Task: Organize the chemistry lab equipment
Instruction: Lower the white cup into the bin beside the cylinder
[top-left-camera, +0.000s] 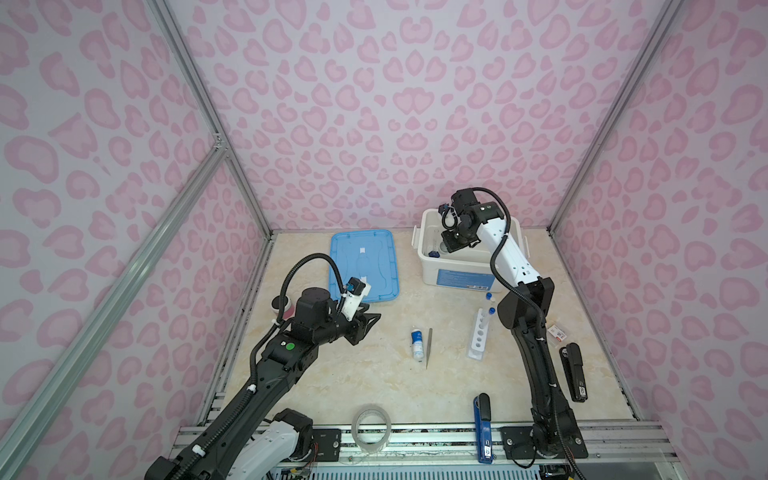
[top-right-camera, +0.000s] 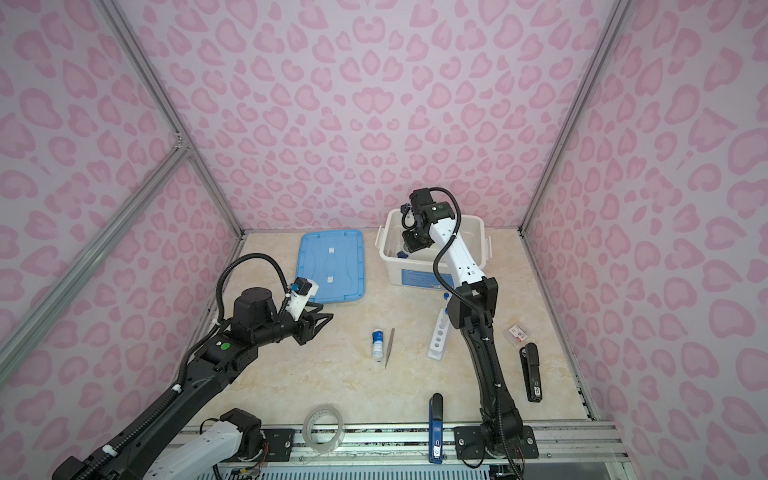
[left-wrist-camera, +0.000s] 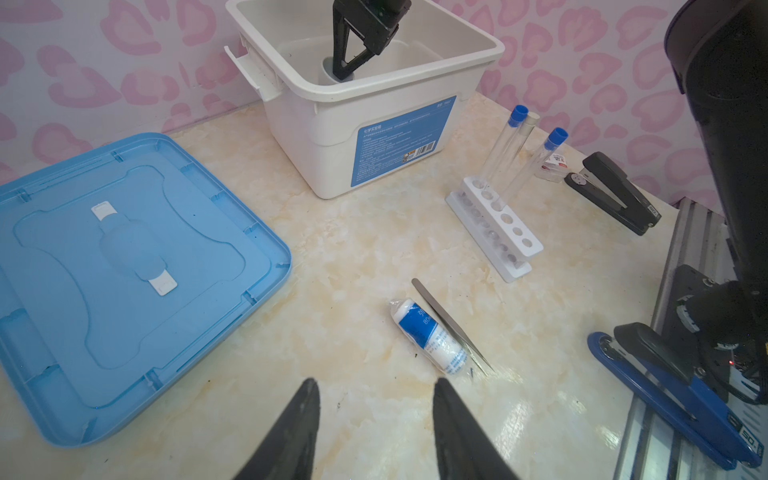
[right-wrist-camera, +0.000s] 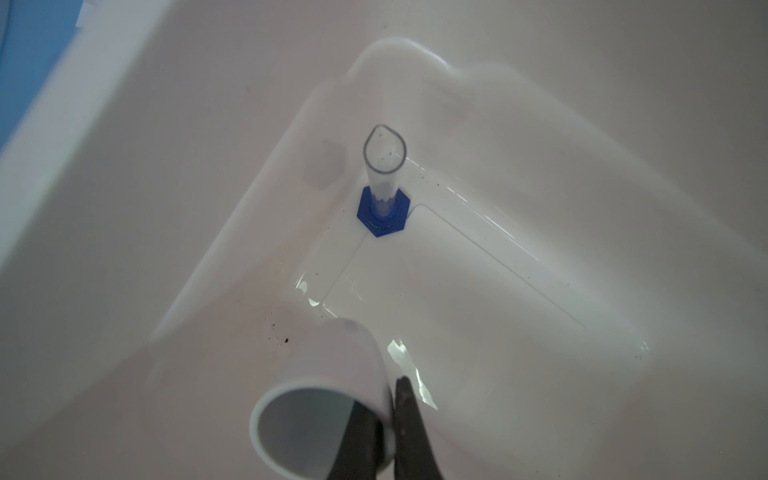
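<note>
My right gripper (right-wrist-camera: 384, 399) reaches down into the white bin (top-left-camera: 457, 270) and is shut on the rim of the small white dish (right-wrist-camera: 324, 374), one finger inside it and one outside. The blue-based clear cylinder (right-wrist-camera: 384, 183) stands upright in the bin's corner. On the table lie the blue-labelled white bottle (top-left-camera: 417, 343) and the metal tweezers (top-left-camera: 429, 347), side by side. The white rack (top-left-camera: 478, 334) holds capped test tubes (left-wrist-camera: 505, 149) at its far end. My left gripper (left-wrist-camera: 376, 382) hovers open and empty over the table, left of the bottle.
The blue lid (top-left-camera: 361, 266) lies flat left of the bin. A black stapler (top-left-camera: 575, 372) and a small staple box (top-left-camera: 556, 331) sit at the right. A dark blue stapler (top-left-camera: 483, 428) and a clear tape roll (top-left-camera: 371, 428) rest at the front edge.
</note>
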